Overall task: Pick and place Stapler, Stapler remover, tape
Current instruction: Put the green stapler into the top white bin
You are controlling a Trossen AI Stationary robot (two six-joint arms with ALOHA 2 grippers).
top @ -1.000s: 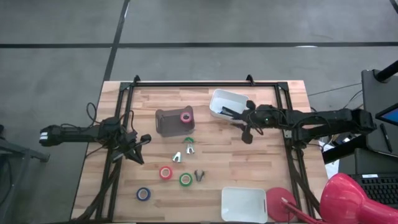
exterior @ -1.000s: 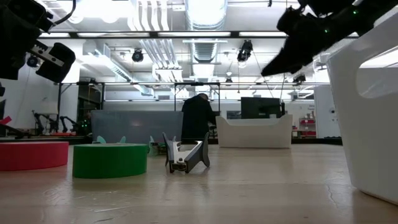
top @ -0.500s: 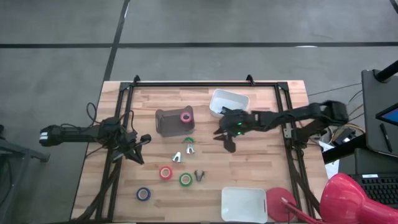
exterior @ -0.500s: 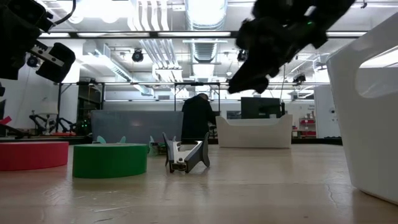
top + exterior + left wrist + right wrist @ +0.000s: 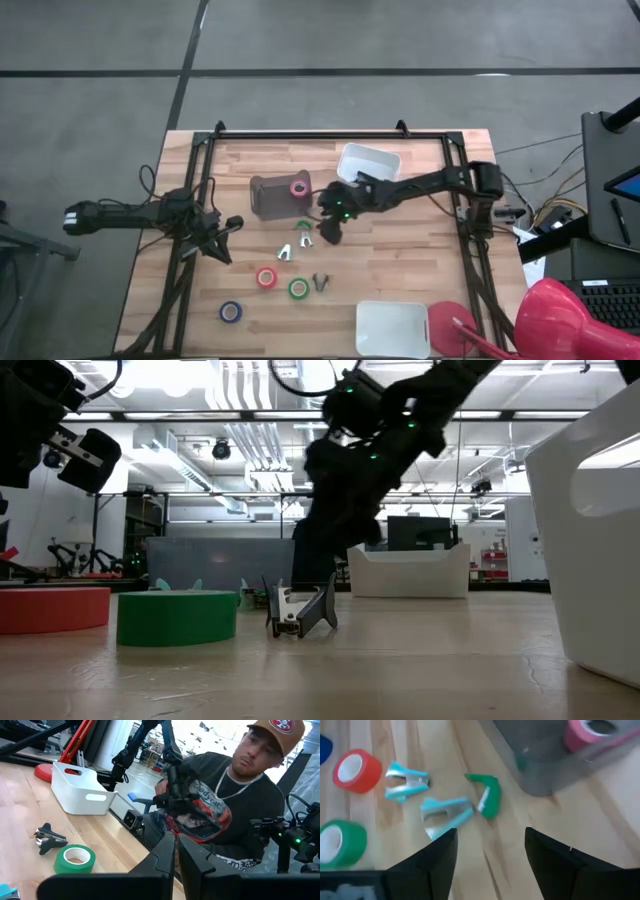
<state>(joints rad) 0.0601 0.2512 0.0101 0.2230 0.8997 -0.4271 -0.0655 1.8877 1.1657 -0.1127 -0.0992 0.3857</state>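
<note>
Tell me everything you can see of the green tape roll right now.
The green tape roll is a small ring with a pale inner core, lying flat on the wooden table, hole up. The red roll lies apart on one side, the dark staple remover close on the other. Nothing touches it; no gripper is near.

Bright overhead light, blurred wrist view

White bins, grey tray, red lamp.
</note>
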